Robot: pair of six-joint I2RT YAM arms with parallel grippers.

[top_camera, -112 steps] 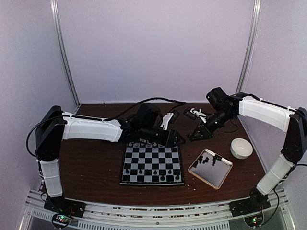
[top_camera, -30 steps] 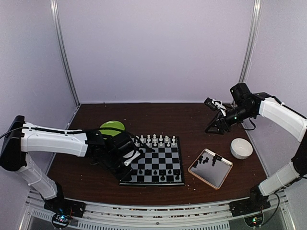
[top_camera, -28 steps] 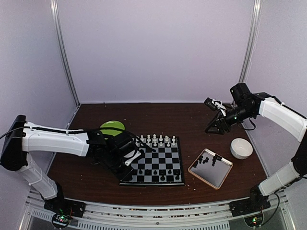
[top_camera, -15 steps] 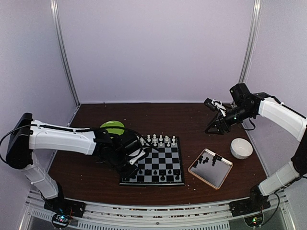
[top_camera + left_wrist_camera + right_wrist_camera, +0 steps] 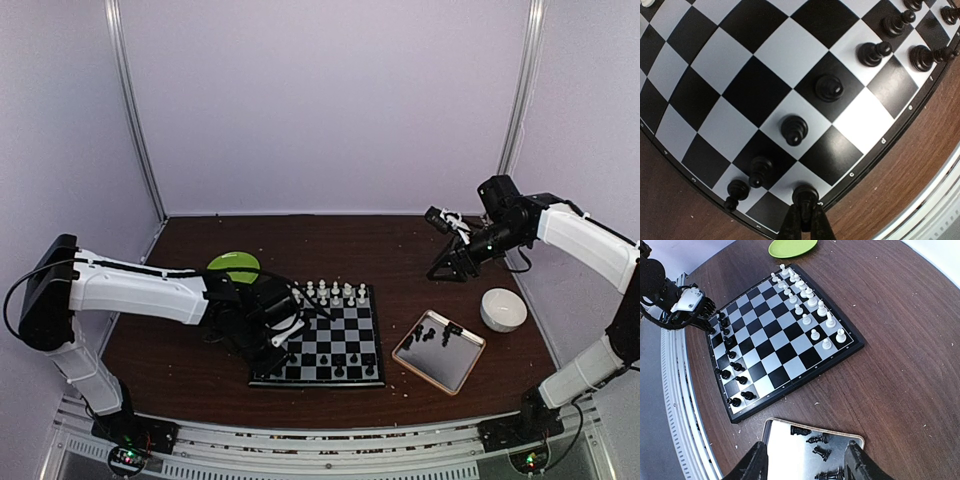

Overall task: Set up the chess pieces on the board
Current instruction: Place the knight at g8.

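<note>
Left gripper (image 5: 803, 215), pinched shut on a black chess piece (image 5: 805, 193) at the edge of the chessboard (image 5: 775, 50), should set it upright, centred on its square; right gripper (image 5: 806, 447) hangs open, empty.

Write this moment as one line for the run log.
left gripper: shut on black piece at board edge | right gripper: open, empty, near tray | tray: holds black pieces | white pieces: on board's far side

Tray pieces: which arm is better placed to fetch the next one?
Right. The right gripper hangs open near the tray; the left gripper is shut on a black piece at the board's left edge, across the board from it.
</note>
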